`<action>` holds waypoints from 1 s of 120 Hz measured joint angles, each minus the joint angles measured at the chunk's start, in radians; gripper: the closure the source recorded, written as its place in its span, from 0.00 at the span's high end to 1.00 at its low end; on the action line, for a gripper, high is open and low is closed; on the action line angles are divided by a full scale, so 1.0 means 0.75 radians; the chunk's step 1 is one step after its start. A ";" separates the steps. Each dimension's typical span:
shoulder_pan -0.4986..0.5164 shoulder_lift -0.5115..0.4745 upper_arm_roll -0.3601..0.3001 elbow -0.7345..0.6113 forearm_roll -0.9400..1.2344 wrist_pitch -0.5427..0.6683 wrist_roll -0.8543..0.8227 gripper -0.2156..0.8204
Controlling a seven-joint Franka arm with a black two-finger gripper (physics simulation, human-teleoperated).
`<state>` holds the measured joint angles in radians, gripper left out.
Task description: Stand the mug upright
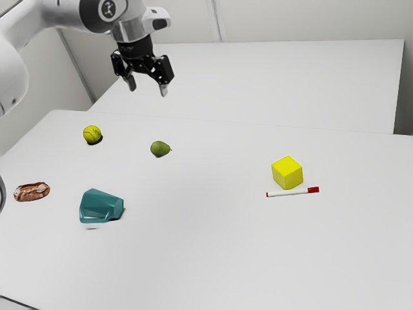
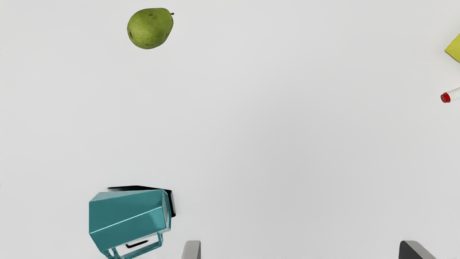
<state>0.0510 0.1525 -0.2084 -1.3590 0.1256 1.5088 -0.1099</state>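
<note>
Teal faceted mug (image 1: 101,208) lies on its side on a white tabletop (image 1: 206,258), wider end to the ext. view's left, handle low on the side facing that cam. The Franka's black gripper (image 1: 148,90) hangs high above the table, jaws released & spread wide, nothing btwn them & nothing touched. White table fills the foreground; a 2nd white surface (image 1: 277,84) adjoins at the back, w/ pale walls (image 1: 310,19) behind & a vert. seam in the rear one. Mug sits well below the jaws & outside the gap: in the wrist view it's off to the side of one fingertip (image 2: 192,250), handle nearest that finger's side, w/ a dark shadow along its far edge.

Around it, per ext. view: a brown-and-white lumpy item (image 1: 32,192), ID unclear, near the mug toward the view's left; a yellow-green tennis ball (image 1: 92,134) farther back; a green pear (image 1: 159,149), stem to the view's right, btwn ball & cube but nearer the ball. Well apart, toward the view's right, a yellow cube (image 1: 287,172) w/ a white marker (image 1: 290,192), red cap (image 1: 313,190) to the view's right, just beside it; contact btwn the 2 can't be confirmed.
</note>
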 joint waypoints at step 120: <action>0.294 0.451 0.994 -0.573 -1.280 0.024 1.070 0.79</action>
<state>0.2715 0.4906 0.5370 -1.7884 -0.8341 1.5266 0.6926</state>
